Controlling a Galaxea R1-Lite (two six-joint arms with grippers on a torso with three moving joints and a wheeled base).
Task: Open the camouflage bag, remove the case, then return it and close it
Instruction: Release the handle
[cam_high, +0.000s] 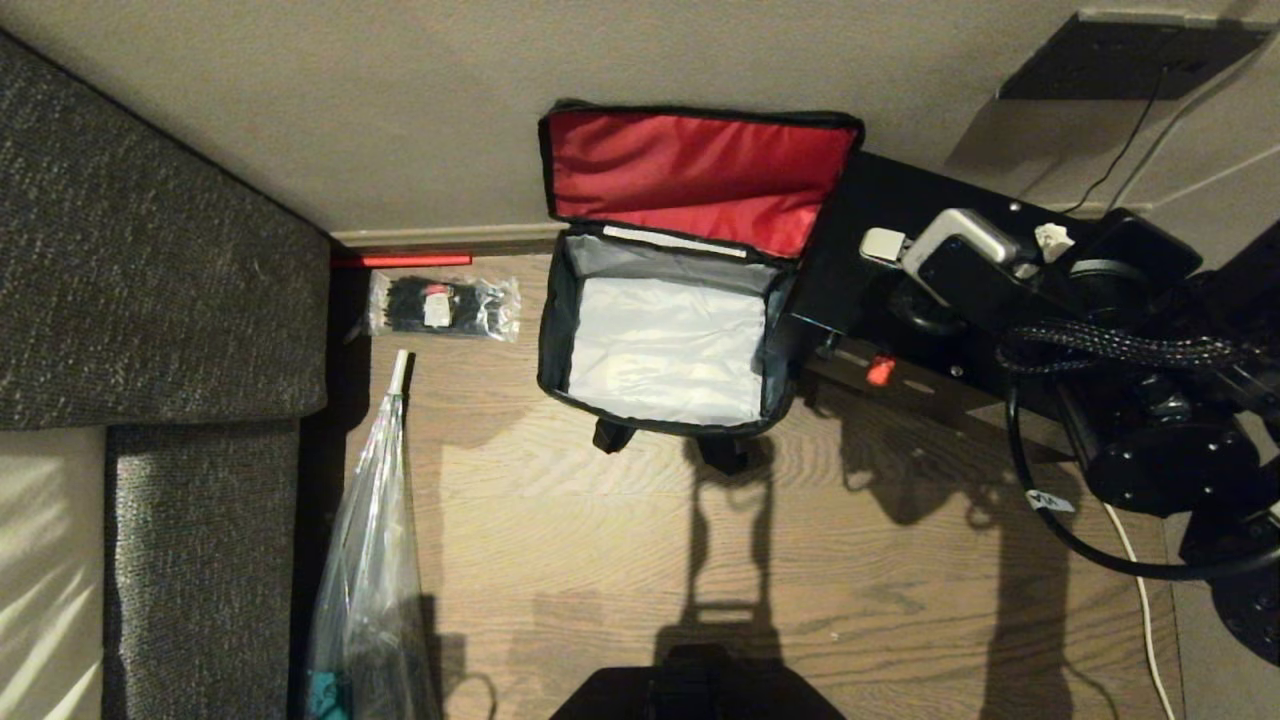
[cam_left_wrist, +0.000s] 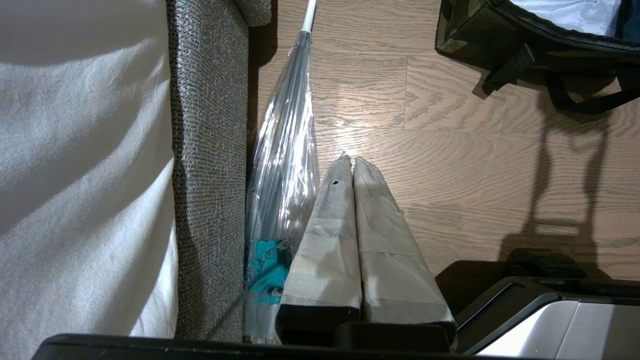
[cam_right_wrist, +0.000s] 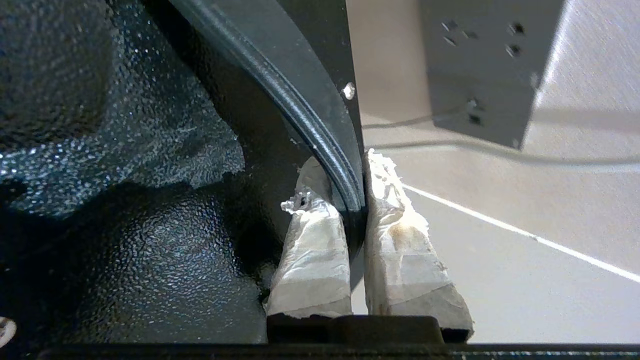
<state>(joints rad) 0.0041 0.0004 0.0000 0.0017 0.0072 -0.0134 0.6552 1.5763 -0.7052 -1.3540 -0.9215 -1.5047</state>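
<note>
The camouflage bag (cam_high: 552, 330) stands open on the wooden floor, its red lid (cam_high: 700, 170) leaning back against the wall and its pale grey inside bare. A corner of the bag (cam_left_wrist: 465, 30) shows in the left wrist view. Just right of the bag, the black case (cam_high: 890, 200) hangs tilted above the floor, with its red knob (cam_high: 880, 370) facing me. My right gripper (cam_high: 1050, 242) is shut on the case's handle, one taped finger (cam_right_wrist: 312, 250) on each side. My left gripper (cam_left_wrist: 348, 162) is parked over the floor, shut and empty.
A grey sofa (cam_high: 150, 250) fills the left side. A clear packet of black ties (cam_high: 443, 305) lies by the wall left of the bag, and a clear umbrella (cam_high: 370, 560) lies along the sofa. A wall socket (cam_high: 1120, 55) with a cable sits at the far right.
</note>
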